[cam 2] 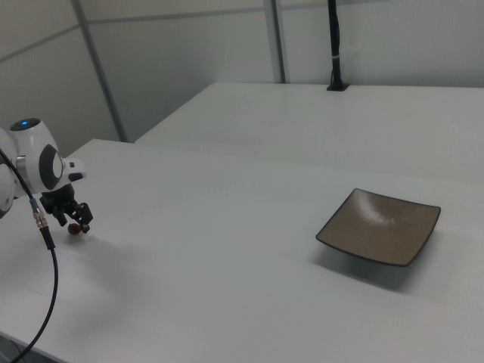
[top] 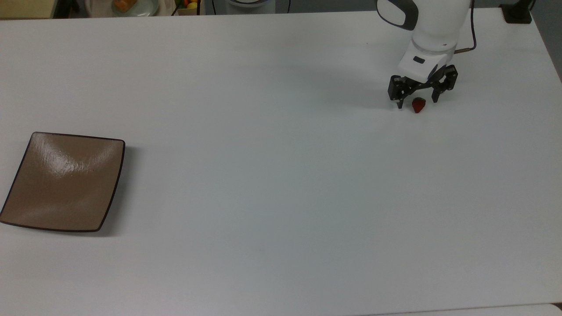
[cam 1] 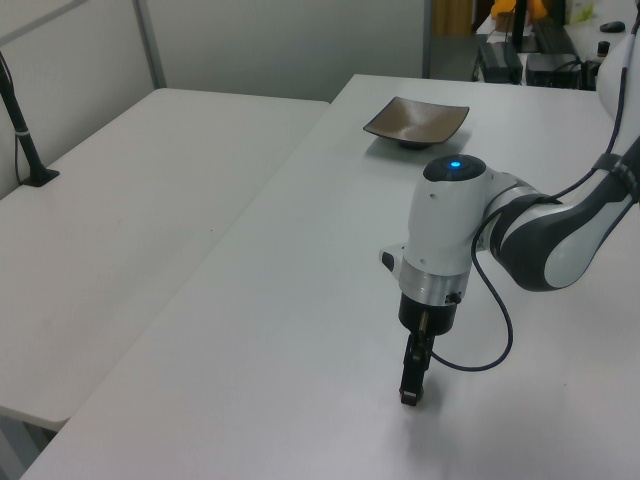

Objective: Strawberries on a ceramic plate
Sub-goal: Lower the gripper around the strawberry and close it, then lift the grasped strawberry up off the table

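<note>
Nearest to us in the top view lies the bare white surface (top: 281,245), and on the top view's left sits the glossy tan-brown square ceramic plate with a thin dark rim (top: 66,182), with nothing on it. Farther back, well apart from the plate and toward the top view's right, we find the small dark-red strawberry (top: 418,105) lying on the surface, and the black two-finger claw (top: 417,103) of the white arm lowered around it, one finger on each side of the fruit. We see the claw spread apart, its fingers (top: 399,104) flanking the strawberry with a gap showing, so it grips nothing yet. In the right view the strawberry (cam 2: 74,228) shows as a red speck just under the claw (cam 2: 68,224), far across the surface from the plate (cam 2: 380,226); in the left view the claw (cam 1: 411,396) stands upright with its tips down at the surface. We judge the strawberry to be very light, soft and easily bruised, with a tapered body that could squirt out of a hard pinch. We would take hold across its widest part, low and near the middle, closing gently, and carry it slowly, since so small a fruit offers little contact. Beyond the far edge a round pale dish with orange food (top: 127,6) sits off the surface.
</note>
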Available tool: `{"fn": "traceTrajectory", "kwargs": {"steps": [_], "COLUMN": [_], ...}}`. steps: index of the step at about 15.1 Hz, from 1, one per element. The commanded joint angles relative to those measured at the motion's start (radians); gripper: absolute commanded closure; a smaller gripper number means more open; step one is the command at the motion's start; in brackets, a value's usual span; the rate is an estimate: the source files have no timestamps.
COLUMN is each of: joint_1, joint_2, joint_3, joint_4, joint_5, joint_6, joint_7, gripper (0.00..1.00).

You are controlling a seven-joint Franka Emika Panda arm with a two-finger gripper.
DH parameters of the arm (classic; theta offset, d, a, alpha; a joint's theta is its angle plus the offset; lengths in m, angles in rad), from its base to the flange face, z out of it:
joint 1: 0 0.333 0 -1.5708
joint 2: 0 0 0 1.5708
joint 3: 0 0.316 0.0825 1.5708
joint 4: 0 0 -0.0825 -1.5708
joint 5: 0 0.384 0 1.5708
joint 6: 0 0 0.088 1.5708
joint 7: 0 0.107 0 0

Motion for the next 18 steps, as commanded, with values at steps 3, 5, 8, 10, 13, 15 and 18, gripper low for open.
{"fn": "traceTrajectory", "kwargs": {"steps": [3,5,8,10,13,15,18], "joint_1": [0.005,0.005,0.002,-0.005,-0.011,-0.031,-0.041], "joint_2": [0.005,0.007,0.007,0.006,0.002,-0.007,-0.016], "joint_3": [-0.001,-0.001,-0.001,-0.001,-0.001,-0.002,-0.002], "joint_4": [0.007,0.007,0.007,0.007,0.007,0.007,0.011], "joint_5": [-0.022,-0.022,-0.022,-0.021,-0.021,-0.021,-0.021], "joint_6": [0.018,0.018,0.018,0.018,0.012,0.001,-0.001], "joint_7": [0.022,0.022,0.022,0.022,0.018,0.015,0.015], "gripper": [0.51,0.57,0.76,0.84,0.84,0.84,0.84]}}
